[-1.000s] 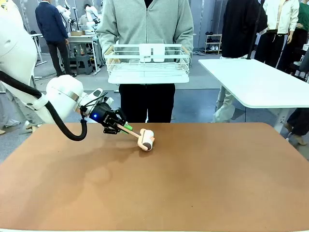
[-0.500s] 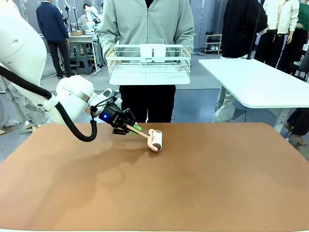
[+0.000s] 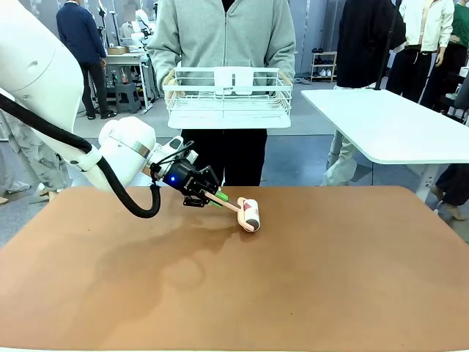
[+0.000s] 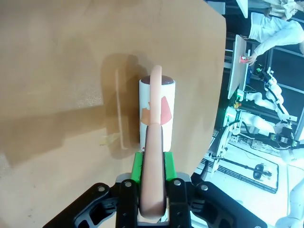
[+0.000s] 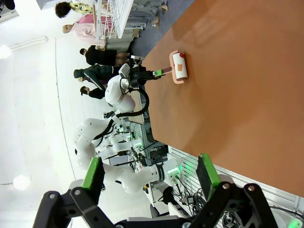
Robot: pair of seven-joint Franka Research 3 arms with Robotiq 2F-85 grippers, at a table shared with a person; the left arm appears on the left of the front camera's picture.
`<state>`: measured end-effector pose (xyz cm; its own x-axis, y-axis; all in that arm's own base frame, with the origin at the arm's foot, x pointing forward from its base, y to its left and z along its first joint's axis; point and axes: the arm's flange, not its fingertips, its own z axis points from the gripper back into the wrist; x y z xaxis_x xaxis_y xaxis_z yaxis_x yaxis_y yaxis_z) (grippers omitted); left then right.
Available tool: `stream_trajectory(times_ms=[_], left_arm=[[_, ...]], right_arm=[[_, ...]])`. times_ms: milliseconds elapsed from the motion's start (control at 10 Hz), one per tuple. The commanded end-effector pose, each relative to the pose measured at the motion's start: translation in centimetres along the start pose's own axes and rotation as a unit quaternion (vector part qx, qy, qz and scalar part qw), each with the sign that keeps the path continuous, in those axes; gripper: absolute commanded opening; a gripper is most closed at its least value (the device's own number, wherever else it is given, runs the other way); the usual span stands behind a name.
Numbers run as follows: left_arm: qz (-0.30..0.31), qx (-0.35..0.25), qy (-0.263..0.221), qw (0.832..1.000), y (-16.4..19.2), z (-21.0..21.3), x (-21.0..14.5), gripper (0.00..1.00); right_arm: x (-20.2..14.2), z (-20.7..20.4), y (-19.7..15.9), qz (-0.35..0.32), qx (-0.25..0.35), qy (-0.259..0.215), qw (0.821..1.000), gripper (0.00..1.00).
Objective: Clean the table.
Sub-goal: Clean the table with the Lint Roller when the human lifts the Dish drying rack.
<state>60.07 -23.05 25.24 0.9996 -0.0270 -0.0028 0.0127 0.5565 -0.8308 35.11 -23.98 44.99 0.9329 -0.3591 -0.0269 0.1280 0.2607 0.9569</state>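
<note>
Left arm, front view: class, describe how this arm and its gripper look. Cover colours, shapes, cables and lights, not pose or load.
The left arm has glossy white, rounded links. A thick black cable loops under its wrist. The left gripper is black and angular, with a small blue light on its body and bright green pads on its fingers.

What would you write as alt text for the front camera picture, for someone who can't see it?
A white robot arm's left gripper holds a lint roller by its handle, the roll resting on a reddish-brown table. Across the table a person in a grey hoodie stands holding a white wire basket.
</note>
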Motion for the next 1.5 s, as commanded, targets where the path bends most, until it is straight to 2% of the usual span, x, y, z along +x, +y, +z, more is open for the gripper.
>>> stream_trajectory(times_ms=[0, 100, 300, 500, 900, 1000, 1200, 1400], left_arm=[[0.0, 0.001, 0.008, 1.0, 0.2, -0.2, -1.6, 0.01], [-0.007, -0.001, 0.004, 1.0, -0.3, 0.2, -1.7, 0.01], [-0.005, -0.045, 0.008, 0.999, -2.3, 3.5, -1.4, 0.01], [-0.044, -0.072, -0.026, 0.996, -5.4, 8.9, -4.1, 0.01], [-0.03, -0.063, -0.03, 0.997, -6.7, 12.6, -6.5, 0.01], [-0.028, -0.061, -0.021, 0.998, -7.2, 13.7, -7.2, 0.01], [-0.028, -0.04, -0.033, 0.998, -8.1, 16.1, -8.3, 0.01], [-0.04, 0.037, -0.034, 0.998, -8.8, 20.6, -10.1, 0.01]], right_arm=[[-0.4, 0.0, 0.2, 0.004, 0.006, 0.0, 1.0, 1.0], [-0.4, 0.0, 0.2, 0.004, 0.006, 0.0, 1.0, 1.0], [-0.4, 0.0, 0.2, 0.004, 0.006, 0.0, 1.0, 1.0], [-0.4, 0.0, 0.2, 0.004, 0.006, 0.0, 1.0, 1.0], [-0.4, 0.0, 0.2, 0.004, 0.006, 0.0, 1.0, 1.0], [-0.4, 0.0, 0.2, 0.004, 0.006, 0.0, 1.0, 1.0], [-0.4, 0.0, 0.2, 0.004, 0.006, 0.0, 1.0, 1.0], [-0.4, 0.0, 0.2, 0.004, 0.006, 0.0, 1.0, 1.0]])
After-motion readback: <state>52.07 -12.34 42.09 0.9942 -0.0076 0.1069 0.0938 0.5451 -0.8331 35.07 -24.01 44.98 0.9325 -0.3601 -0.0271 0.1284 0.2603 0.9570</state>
